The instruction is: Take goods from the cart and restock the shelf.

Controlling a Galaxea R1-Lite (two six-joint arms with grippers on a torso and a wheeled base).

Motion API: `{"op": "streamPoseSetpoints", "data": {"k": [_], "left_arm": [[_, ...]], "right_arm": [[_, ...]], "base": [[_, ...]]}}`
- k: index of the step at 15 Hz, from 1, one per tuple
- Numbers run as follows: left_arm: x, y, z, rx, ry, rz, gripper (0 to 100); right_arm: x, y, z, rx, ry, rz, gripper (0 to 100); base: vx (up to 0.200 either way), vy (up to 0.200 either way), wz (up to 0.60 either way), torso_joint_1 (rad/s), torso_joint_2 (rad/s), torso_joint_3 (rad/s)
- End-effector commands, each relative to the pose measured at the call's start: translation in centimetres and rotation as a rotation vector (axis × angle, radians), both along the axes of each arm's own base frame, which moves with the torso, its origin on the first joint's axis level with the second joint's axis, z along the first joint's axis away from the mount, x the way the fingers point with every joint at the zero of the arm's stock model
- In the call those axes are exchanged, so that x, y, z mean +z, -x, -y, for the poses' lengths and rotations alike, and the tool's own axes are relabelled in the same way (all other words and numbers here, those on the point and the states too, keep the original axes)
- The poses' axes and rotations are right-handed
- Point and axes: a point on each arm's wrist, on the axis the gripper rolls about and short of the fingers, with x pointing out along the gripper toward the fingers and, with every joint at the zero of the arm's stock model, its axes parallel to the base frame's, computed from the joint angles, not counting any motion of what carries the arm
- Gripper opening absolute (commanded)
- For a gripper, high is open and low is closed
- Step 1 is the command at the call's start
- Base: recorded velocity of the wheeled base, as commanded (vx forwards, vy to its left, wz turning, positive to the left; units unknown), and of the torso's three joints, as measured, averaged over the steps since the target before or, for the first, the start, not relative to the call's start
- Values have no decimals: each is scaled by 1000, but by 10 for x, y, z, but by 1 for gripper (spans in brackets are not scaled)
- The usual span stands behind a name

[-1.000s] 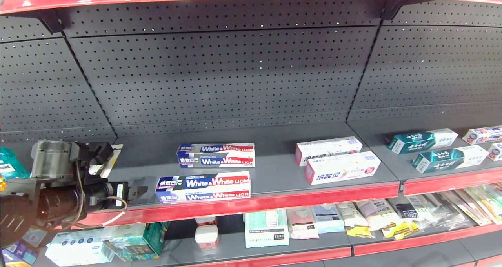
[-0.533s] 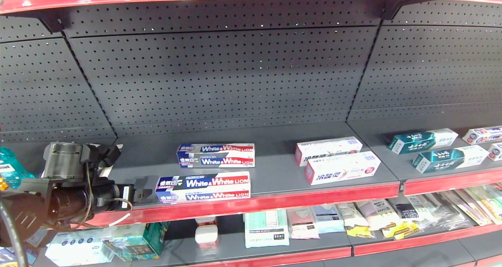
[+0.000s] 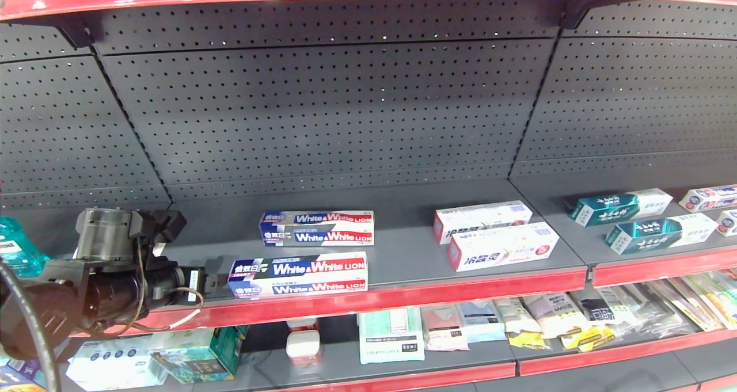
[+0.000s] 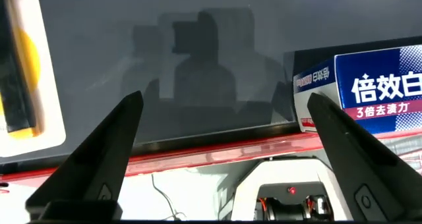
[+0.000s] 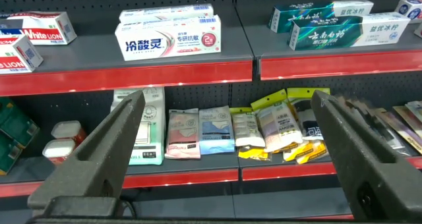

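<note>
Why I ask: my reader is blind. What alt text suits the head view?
The open left gripper sits at the front edge of a shelf, beside the nearer of two blue-and-red toothpaste boxes. Two white toothpaste boxes and two teal toothpaste boxes lie farther right.

Grey shelf (image 3: 403,236) with toothpaste boxes (image 3: 297,275) flat in pairs

At nine o'clock on the shelf (image 3: 414,248) a blue bottle (image 3: 17,248) runs off the frame; at three o'clock a white box (image 3: 728,222) does too. The yellow-and-white card (image 4: 23,66) is mostly hidden behind the left arm.
</note>
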Motion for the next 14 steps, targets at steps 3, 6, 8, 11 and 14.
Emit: {"op": "streamPoseSetpoints", "data": {"k": [3,6,8,11,14], "left_arm": [[0,0,4,-13,1,1,100],[0,0,8,-30,1,4,100],[0,0,8,-30,1,4,100],[0,0,8,-28,1,4,100],[2,-1,8,-30,1,12,100]], "right_arm": [[0,0,0,0,0,1,100],[0,0,0,0,0,1,100],[0,0,0,0,0,1,100],[0,0,0,0,0,1,100],[0,0,0,0,0,1,100]], "base": [[0,0,0,0,0,0],[0,0,0,0,0,0],[0,0,0,0,0,0],[0,0,0,0,0,0],[0,0,0,0,0,0]]}}
